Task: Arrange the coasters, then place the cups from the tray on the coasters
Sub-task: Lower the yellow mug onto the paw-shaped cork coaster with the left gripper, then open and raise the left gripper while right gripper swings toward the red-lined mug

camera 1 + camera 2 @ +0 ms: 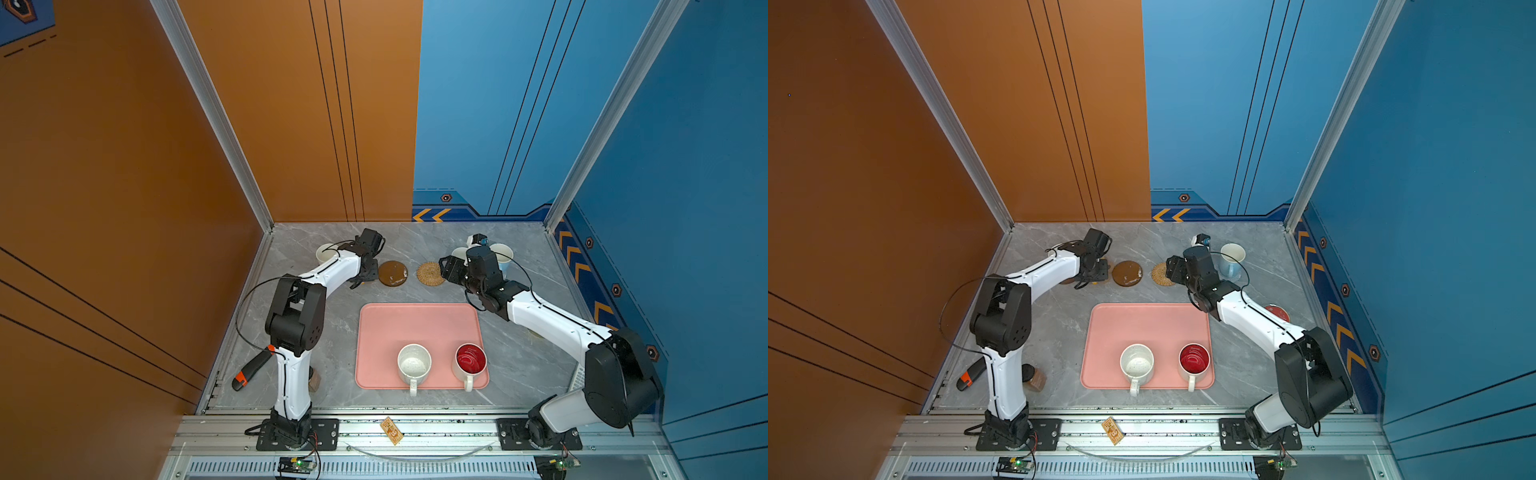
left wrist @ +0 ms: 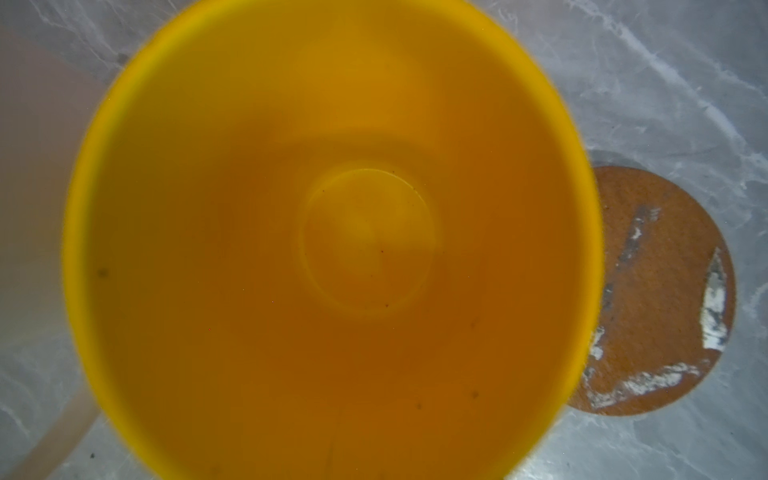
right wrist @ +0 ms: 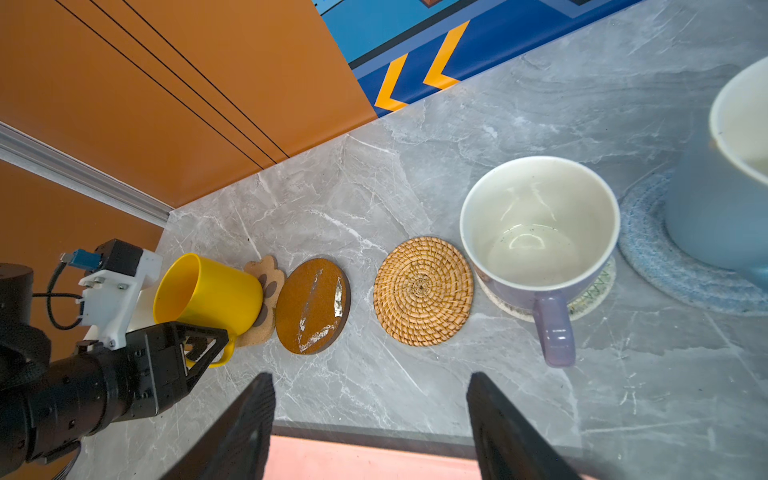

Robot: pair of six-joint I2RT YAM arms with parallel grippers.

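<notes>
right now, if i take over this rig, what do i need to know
Grippers: the left gripper is at the handle of the yellow mug, grip unclear; the right gripper is open and empty.
Done: yellow mug on the paw coaster, lavender mug on the cream coaster, blue mug on the blue-grey coaster. The white mug is off the tray; its coaster is hidden.
To do: the speckled mug and red-inside mug stand on the tray; the brown coaster and rattan coaster are bare.
</notes>
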